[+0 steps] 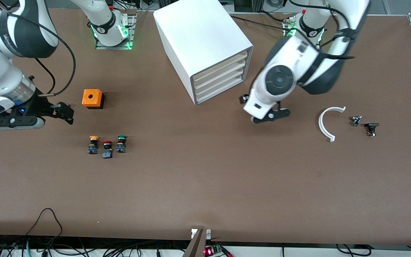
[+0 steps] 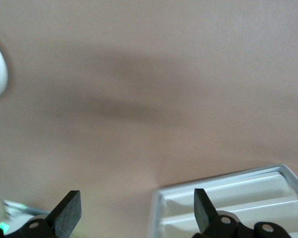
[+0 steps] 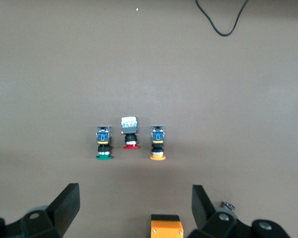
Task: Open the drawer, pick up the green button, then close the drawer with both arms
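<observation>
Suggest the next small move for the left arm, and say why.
Probably ease the open left tool away from the cabinet: all four drawers look shut, and the tool hangs empty just beside them.

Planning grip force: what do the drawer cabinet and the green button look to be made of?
Drawer cabinet: looks like white moulded plastic, smooth with a slight sheen; rounded edges and thin tray fronts suggest it, though painted metal can't be excluded. Green button: likely hard plastic; glossy green cap, yellow ring, dark blue-black body, possibly with metal contacts that cannot be seen.
</observation>
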Available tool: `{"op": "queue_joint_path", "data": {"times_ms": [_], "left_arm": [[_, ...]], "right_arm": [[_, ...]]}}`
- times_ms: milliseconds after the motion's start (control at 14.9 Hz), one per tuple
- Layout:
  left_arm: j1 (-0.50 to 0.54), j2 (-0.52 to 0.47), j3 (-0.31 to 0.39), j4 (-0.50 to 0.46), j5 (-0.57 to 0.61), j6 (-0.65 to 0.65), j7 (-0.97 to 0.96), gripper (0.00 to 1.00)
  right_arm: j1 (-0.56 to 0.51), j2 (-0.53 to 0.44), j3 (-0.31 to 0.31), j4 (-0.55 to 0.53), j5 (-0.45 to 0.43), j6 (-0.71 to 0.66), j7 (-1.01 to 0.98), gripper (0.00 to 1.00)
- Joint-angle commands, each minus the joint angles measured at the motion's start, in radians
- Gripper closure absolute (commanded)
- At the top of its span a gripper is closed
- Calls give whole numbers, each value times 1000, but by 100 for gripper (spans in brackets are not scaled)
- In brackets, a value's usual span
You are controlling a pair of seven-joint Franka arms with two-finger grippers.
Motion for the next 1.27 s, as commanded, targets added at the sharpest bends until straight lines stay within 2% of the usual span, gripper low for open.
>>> {"op": "queue_joint_path", "data": {"times_ms": [0, 201, 335, 469, 603, 737, 804, 871, 938, 1071, 1205], "left_arm": [[64, -30, -10, 78, 90, -56, 228, 0], [150, -103, -13, 99, 135, -50, 461, 0], [212, -134, -8, 103, 117, -43, 581, 0], [227, -180, 32, 77, 75, -1, 680, 0], [207, -244, 166, -7, -24, 77, 790, 0], [201, -353, 222, -182, -61, 192, 908, 0], [199, -394, 239, -236, -63, 229, 931, 0], [194, -419, 257, -252, -63, 235, 921, 0], [175, -422, 265, -250, -60, 235, 916, 0], [150, -423, 326, -241, -65, 237, 902, 0], [148, -429, 329, -230, -60, 177, 898, 0]], "right_arm": [[-3, -17, -4, 99, 22, -129, -17, 0], [-3, -11, -4, 200, 70, -223, -11, 0], [-3, -12, -5, 228, 81, -234, -12, 0], [-3, -11, -4, 274, 81, -261, -15, 0], [-4, -6, -4, 337, 81, -315, -17, 0], [-6, 9, -2, 401, 74, -379, -17, 0], [-6, 18, -2, 427, 72, -393, -17, 0], [-7, 19, -2, 440, 71, -399, -17, 0], [-7, 19, -4, 443, 71, -400, -15, 0], [-7, 17, -5, 444, 69, -396, -11, 0], [-10, 17, -7, 444, 71, -393, -11, 0]]}}
